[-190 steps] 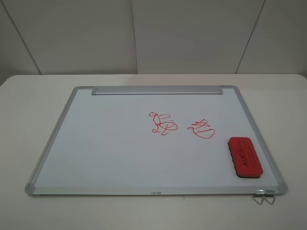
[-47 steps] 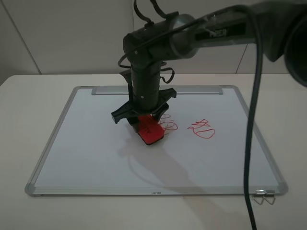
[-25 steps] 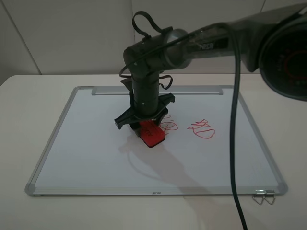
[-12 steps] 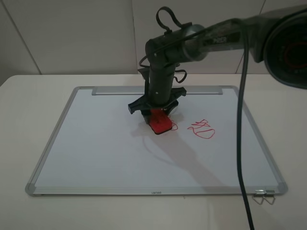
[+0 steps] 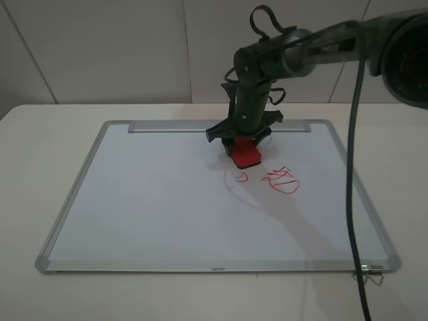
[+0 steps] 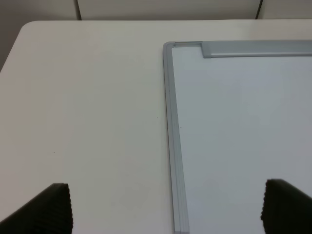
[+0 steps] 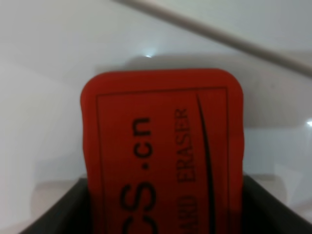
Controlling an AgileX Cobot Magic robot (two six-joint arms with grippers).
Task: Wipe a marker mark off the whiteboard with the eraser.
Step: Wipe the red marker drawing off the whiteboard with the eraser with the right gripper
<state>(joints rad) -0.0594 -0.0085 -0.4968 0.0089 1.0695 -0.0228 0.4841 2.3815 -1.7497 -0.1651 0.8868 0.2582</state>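
Note:
The whiteboard (image 5: 147, 200) lies flat on the table. My right gripper (image 5: 245, 143) is shut on the red eraser (image 5: 246, 154), which presses on the board just in front of the silver bar (image 5: 174, 126). In the right wrist view the eraser (image 7: 161, 146) fills the lower middle of the frame, with black lettering on top and dark jaws at both sides. Of the marker mark, only a small red curl (image 5: 242, 177) shows, just in front of the eraser. My left gripper (image 6: 168, 209) is open above the board's left frame (image 6: 173, 146) and is out of the exterior high view.
A second red scribble with a big oval loop (image 5: 282, 180) sits to the right of the curl. A metal clip (image 5: 372, 271) lies at the board's front right corner. The right arm's black cable (image 5: 353, 200) hangs over the board's right side.
My right gripper has dragged the eraser from the board's middle back and to the right, across the left scribble. Most of that scribble is gone.

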